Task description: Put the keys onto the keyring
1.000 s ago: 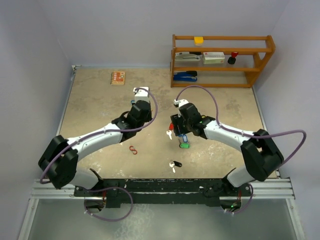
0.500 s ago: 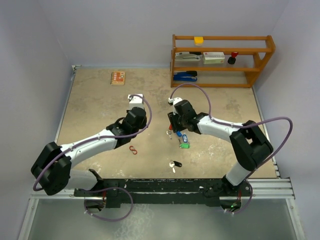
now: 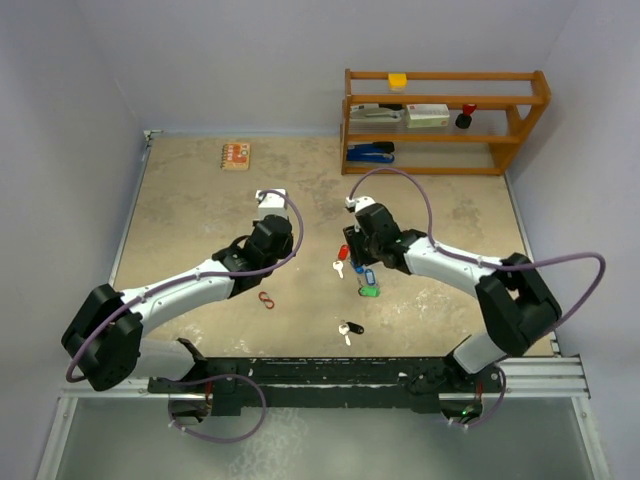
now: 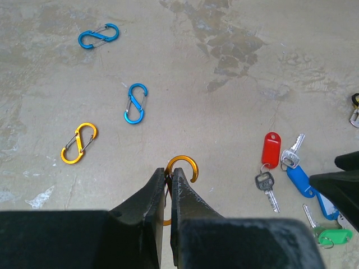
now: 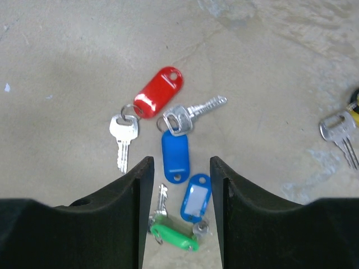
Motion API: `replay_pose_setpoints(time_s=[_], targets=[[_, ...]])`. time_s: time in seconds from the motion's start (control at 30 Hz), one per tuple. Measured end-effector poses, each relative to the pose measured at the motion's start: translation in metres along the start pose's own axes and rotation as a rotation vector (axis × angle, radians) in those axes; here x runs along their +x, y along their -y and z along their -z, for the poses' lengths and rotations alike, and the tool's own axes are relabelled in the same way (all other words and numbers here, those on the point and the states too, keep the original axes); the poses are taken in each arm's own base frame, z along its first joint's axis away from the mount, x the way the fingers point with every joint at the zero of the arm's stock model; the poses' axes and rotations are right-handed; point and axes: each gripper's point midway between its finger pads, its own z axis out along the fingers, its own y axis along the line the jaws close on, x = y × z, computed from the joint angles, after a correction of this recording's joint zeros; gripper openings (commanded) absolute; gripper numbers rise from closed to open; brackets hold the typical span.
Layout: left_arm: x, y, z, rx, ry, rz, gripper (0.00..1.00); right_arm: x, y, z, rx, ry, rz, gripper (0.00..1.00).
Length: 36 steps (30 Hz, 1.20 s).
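Beige tabletop point(image 5: 56, 56), keys point(image 5: 178, 119) between and just beyond the spread right fingers point(image 5: 139, 188)

No words or numbers can be read anywhere here. The white slip in the blue tag point(image 5: 193, 203) shows no writing. The red marks on the small notebook point(image 3: 235, 156) on the table point(image 3: 190, 210) and the print on the white box point(image 3: 428, 115) on the shelf point(image 3: 470, 76) are too small to read.
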Motion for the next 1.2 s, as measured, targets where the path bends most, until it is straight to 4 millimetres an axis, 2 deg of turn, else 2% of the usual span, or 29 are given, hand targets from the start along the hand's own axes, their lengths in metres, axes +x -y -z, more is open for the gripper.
replay_pose_setpoints(time_s=[0.2,0.47,0.73,1.07,1.2], targets=[[0.001,0.001,0.000,0.005,-0.003,0.000,0.00,0.012,0.008,0.026,0.012,0.022,-0.026,0.45],[0.002,0.002,0.000,0.013,-0.008,0.002,0.00,0.051,0.001,0.046,-0.040,-0.016,-0.059,0.41],[0.002,0.004,0.000,0.021,-0.012,0.003,0.00,0.078,-0.016,0.048,-0.093,-0.071,-0.066,0.39],[0.009,0.000,0.000,0.013,-0.026,-0.005,0.00,0.075,-0.021,0.045,-0.108,-0.059,-0.083,0.38],[0.010,0.000,0.000,0.012,-0.027,-0.005,0.03,0.081,-0.022,0.040,-0.107,-0.083,-0.087,0.37]])
